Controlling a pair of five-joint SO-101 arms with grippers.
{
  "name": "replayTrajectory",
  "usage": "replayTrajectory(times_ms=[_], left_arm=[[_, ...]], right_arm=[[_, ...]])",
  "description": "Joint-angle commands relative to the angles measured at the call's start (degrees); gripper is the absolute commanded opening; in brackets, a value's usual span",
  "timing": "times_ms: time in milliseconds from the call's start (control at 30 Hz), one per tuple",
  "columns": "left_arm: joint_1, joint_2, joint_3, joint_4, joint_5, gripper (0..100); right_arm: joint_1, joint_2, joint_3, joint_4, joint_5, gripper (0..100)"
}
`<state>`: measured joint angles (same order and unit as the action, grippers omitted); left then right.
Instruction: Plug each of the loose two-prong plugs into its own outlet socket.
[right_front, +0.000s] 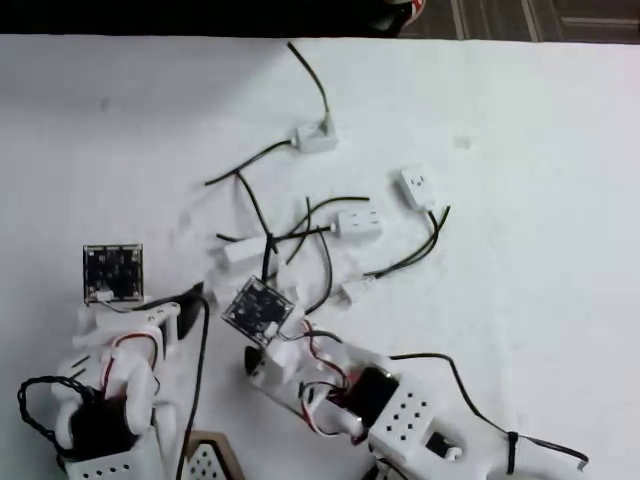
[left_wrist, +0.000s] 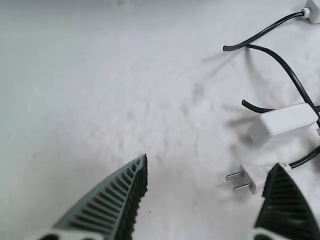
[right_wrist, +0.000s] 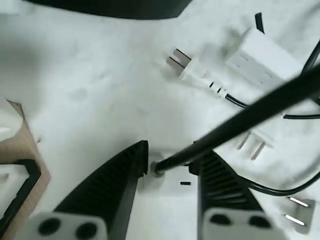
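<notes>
**Clerk:** Since the count starts with the arms, what does each hand hold?

**Keeper:** Item 1, left hand (left_wrist: 212, 161): spread wide, nothing in it, over bare tabletop (left_wrist: 75, 75). Item 2, right hand (right_wrist: 175, 150): narrow, fingers pressed on a white piece (right_wrist: 167, 192) with a black cable (right_wrist: 250, 112) leading out of it. Whether that piece is a plug or an outlet, I cannot tell.

**Clerk:** And the loose stock?

**Keeper:** Item 3, loose plug (left_wrist: 250, 176): white, two prongs, flat on the tabletop with its body just beside one finger of the left hand. The prongs point into the opening, toward the other finger. Item 4, outlet block (left_wrist: 282, 121): white, a little farther out from that same finger, beyond the plug. Item 5, two-prong plug (right_wrist: 192, 70): ahead of the right hand, beside a white block (right_wrist: 260, 52). It may be item 3 again; I cannot tell.

**Clerk:** Which hand takes item 3?

**Keeper:** By my reckoning the left, since it is empty and nearest. The plug's long axis runs across the opening, finger to finger, so closing now would catch prongs and cable end. A turn of the wrist looks needed to take it by its flat sides.
</notes>
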<state>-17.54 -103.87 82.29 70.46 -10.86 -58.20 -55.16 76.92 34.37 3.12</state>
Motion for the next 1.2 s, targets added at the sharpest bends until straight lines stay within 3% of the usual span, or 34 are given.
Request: replayTrajectory(times_ms=[0,367,1167], left_arm=[[-0.6,0.1,-0.3,-1.1,0.2,36],[-0.6,0.1,-0.3,-1.1,0.2,36],[-0.6,0.1,-0.3,-1.1,0.2,36]], right_arm=[[0.4,-1.4,-2.5,1.4,0.0,6.5],[0.2,7.3,-1.8,1.0,0.4,1.7],[2.6,-0.2,-9.4,2.6,0.4,4.1]])
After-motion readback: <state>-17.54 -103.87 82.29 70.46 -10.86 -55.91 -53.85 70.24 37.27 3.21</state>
